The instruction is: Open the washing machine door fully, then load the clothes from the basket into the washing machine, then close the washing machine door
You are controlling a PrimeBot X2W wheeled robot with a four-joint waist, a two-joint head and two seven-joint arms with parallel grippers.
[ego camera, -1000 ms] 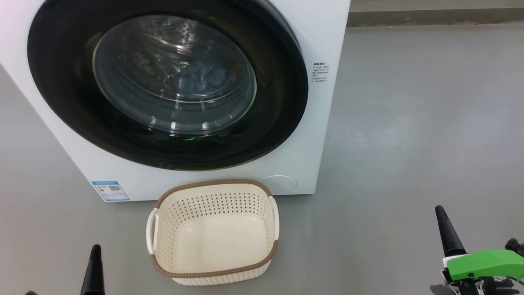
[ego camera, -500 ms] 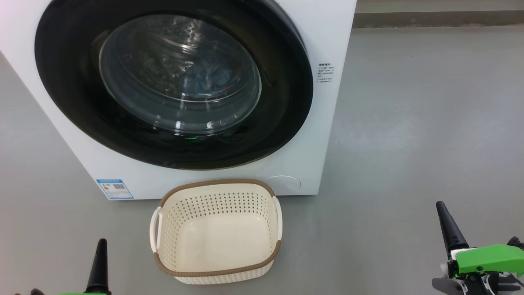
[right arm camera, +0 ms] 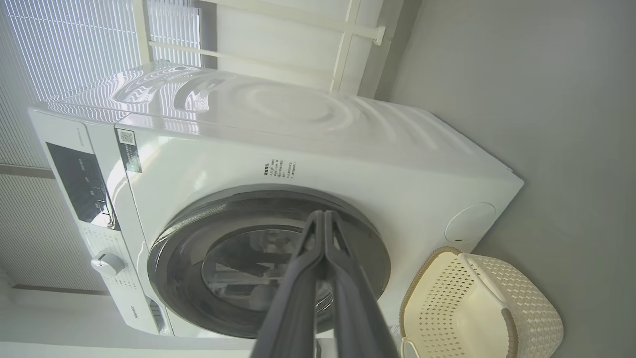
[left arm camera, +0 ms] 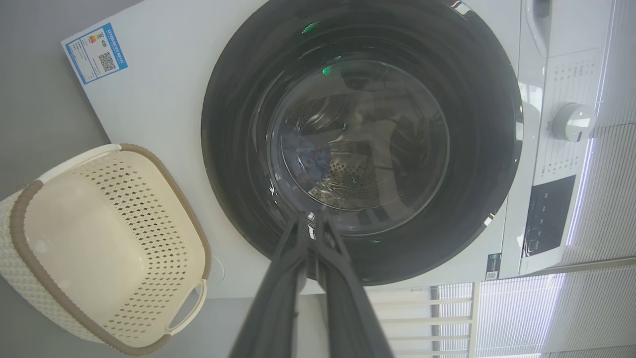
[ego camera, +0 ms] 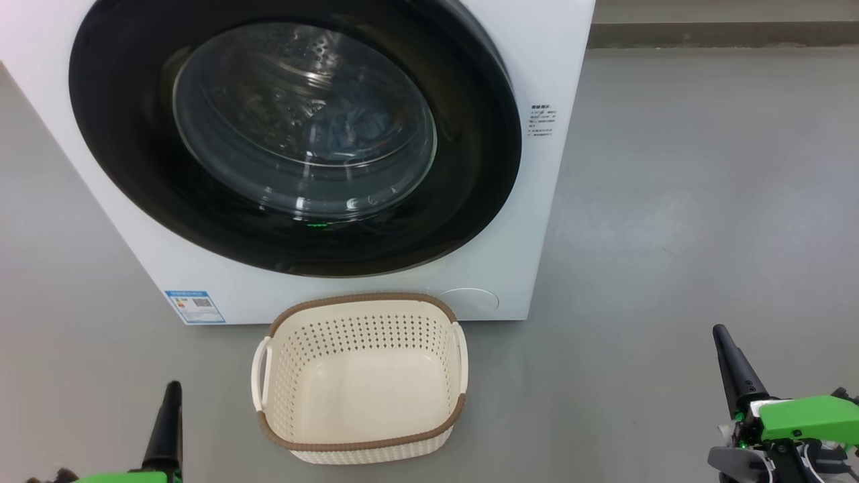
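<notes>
Glossy black round washing machine door (ego camera: 470,168) sits shut on the white front-loading washing machine (ego camera: 553,60), blue clothes (ego camera: 352,131) behind its glass (ego camera: 268,100); the cream perforated basket (ego camera: 362,299) below lies empty. The left tool (ego camera: 174,396) and right tool (ego camera: 723,339), fingers pressed together, hover low. Best now: confirm the door sits flush.

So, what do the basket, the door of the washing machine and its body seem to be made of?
The basket: probably moulded plastic, matte cream, with regular holes and a brown rim.
The washing machine door: glossy black ring, perhaps plastic, around a clear bowl that looks like glass; both show reflections.
The washing machine body: smooth white panel, painted metal or plastic, I cannot tell.
</notes>
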